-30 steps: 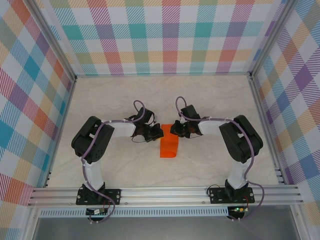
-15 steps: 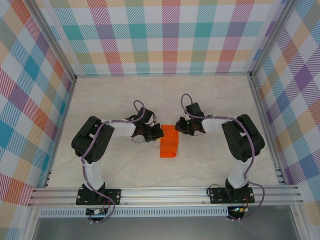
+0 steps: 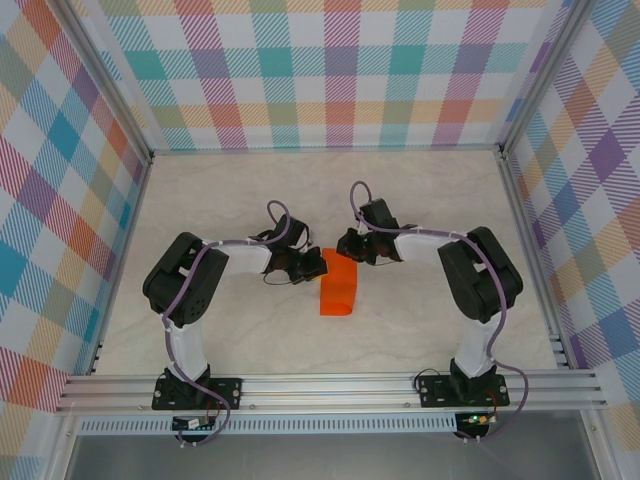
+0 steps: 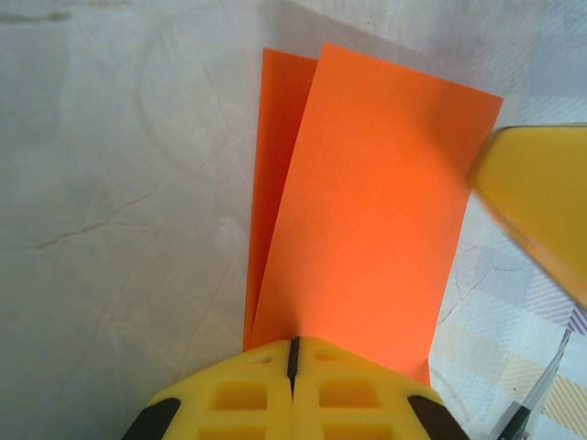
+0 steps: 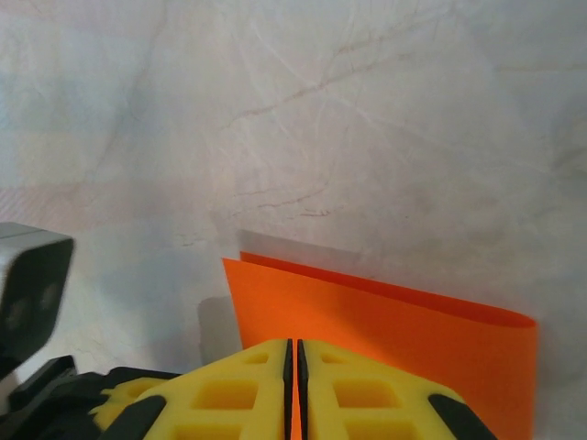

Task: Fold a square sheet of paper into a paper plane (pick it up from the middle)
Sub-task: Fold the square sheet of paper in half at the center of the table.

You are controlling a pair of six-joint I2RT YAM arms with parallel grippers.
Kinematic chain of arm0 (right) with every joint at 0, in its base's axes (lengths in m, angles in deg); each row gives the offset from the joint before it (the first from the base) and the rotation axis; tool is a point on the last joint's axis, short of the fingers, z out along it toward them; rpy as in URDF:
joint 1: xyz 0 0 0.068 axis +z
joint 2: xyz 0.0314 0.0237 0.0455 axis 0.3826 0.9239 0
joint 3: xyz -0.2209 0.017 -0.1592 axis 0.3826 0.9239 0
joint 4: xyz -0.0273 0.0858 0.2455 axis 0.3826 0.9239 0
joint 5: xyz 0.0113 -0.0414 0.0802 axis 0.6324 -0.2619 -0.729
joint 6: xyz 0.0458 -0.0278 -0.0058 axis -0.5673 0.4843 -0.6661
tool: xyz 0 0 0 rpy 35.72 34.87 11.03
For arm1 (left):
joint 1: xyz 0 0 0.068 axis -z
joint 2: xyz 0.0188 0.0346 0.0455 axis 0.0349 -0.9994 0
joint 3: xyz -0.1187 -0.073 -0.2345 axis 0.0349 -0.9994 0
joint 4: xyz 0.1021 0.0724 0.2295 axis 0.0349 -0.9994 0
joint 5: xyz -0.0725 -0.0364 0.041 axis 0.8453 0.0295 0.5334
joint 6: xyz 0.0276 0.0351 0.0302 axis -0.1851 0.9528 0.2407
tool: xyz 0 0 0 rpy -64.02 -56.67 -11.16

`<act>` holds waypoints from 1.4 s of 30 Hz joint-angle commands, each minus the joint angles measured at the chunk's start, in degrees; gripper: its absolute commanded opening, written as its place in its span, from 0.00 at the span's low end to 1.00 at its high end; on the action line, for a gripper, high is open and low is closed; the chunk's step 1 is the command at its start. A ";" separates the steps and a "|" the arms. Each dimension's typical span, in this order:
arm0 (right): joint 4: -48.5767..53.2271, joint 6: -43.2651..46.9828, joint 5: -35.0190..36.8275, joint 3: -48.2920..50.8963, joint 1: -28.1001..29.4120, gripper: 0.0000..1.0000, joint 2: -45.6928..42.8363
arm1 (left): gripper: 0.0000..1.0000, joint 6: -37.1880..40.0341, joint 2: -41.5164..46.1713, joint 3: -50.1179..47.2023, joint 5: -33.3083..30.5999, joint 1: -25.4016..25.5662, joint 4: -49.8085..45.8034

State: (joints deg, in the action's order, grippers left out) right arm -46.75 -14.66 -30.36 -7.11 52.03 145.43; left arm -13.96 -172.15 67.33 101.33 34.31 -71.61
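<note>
Square sheet of paper point(image 3: 337, 293) lies near the table point(image 3: 430, 320) centre, folded once in half (layers slightly askew), left gripper point(image 3: 320, 265) and right gripper point(image 3: 344, 250) both clenched at its far end; nose and wing folds remain undone.

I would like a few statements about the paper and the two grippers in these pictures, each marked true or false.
1. The paper lies folded, with two layers showing. True.
2. The left gripper has its jaws wide open. False: they are shut.
3. The paper is already a narrow dart with a sharp nose. False: it is a folded rectangle.
4. The right gripper is shut, at an edge of the paper. True.
5. The paper lies on a blue cloth. False: it lies on the pale marbled table.
</note>
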 commanded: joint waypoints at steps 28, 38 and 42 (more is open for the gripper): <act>2.78 -0.67 -1.77 8.25 -4.18 0.13 -11.95 | 0.01 0.31 -7.33 -5.60 -11.68 0.91 -11.80; -1.78 -11.08 -5.90 18.24 1.65 0.12 -15.20 | 0.01 0.15 -7.36 -5.34 -11.96 0.90 -11.62; -2.84 -11.78 -5.94 18.85 2.19 0.12 -13.47 | 0.01 0.06 -7.40 -5.21 -11.91 0.90 -11.53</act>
State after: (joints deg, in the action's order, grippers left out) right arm -46.90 -24.21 -35.10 11.47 53.70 131.24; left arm -13.98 -172.21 66.52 101.33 34.31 -70.48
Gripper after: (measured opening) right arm 0.117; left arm 0.045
